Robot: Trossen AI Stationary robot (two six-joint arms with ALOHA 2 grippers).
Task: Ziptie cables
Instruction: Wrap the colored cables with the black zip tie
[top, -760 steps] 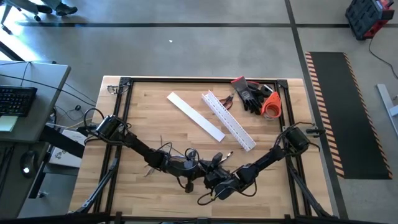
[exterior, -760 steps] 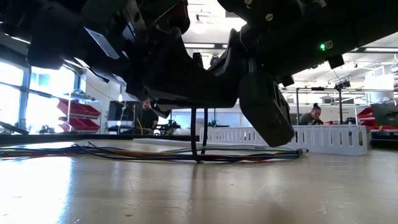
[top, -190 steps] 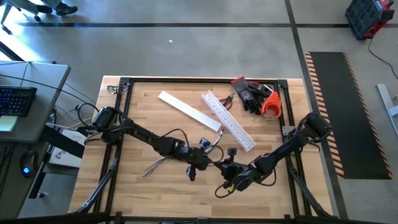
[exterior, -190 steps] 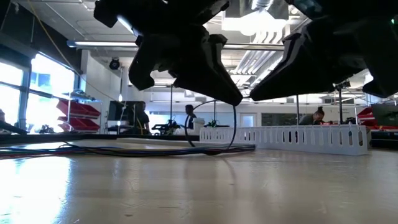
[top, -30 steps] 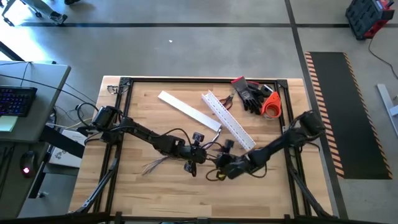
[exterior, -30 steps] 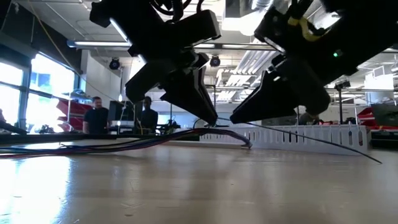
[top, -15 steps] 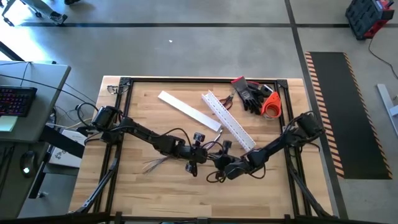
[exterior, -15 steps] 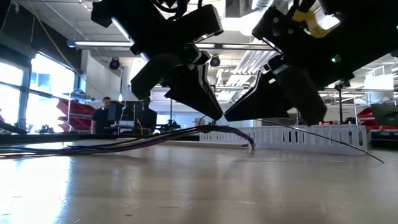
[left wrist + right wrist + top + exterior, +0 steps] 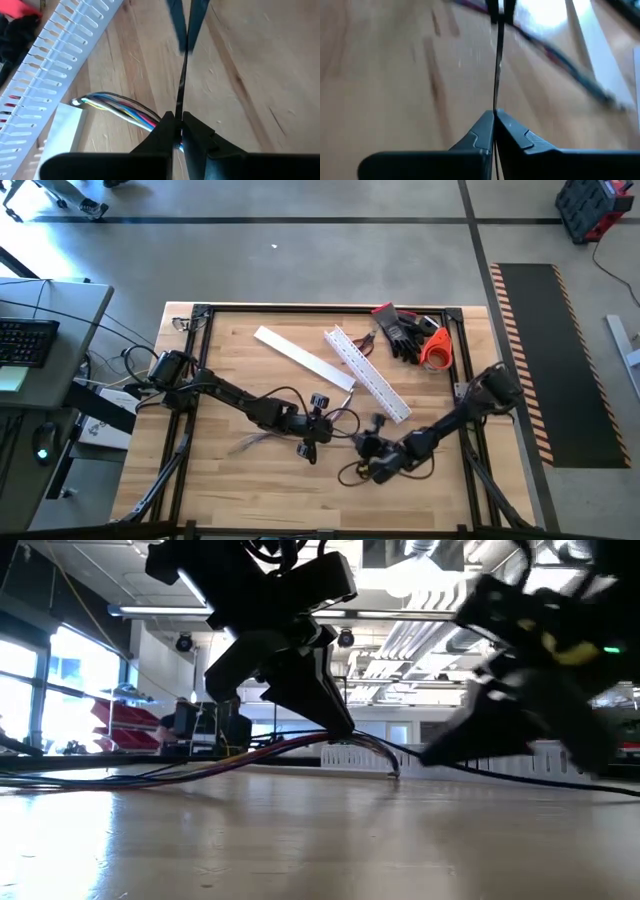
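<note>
The cables (image 9: 252, 443) are a bundle of thin coloured wires lying left of the table's middle. In the low view the cables (image 9: 200, 768) rise off the wood toward my left gripper (image 9: 340, 730), and their free ends (image 9: 76, 102) hang just past it. A thin black zip tie (image 9: 181, 75) runs from my shut left gripper (image 9: 177, 119) to my shut right gripper (image 9: 494, 116), which sits right of and nearer than the left gripper (image 9: 322, 430). The right gripper (image 9: 372, 454) is blurred in the low view. My left gripper pinches the zip tie (image 9: 179, 107) between its two fingertips, right where the cable bundle (image 9: 145, 119) passes the fingers, coming slanting up from the table's left. The bundle hangs raised off the table there; the fingers hide whether they also touch the wires. My right gripper pinches the zip tie's strap (image 9: 495, 102) between its two fingertips, with the fingers lying along the strap. The strap runs straight and taut from the fingers to the left gripper (image 9: 500, 10). Its spare tail runs on nearly straight past the gripper.
A long white slotted channel (image 9: 368, 375) and a flat white cover strip (image 9: 300, 358) lie slanting at the table's far middle. Black gloves (image 9: 400, 330) and an orange object (image 9: 437, 350) sit in the far right corner. A black frame (image 9: 200, 315) rims the table.
My right gripper has moved toward the table's near right, away from the left gripper, fast enough to blur. The zip tie strap between the two grippers has grown longer and is drawn straight. My left gripper and the raised cables have stayed about where they were.
</note>
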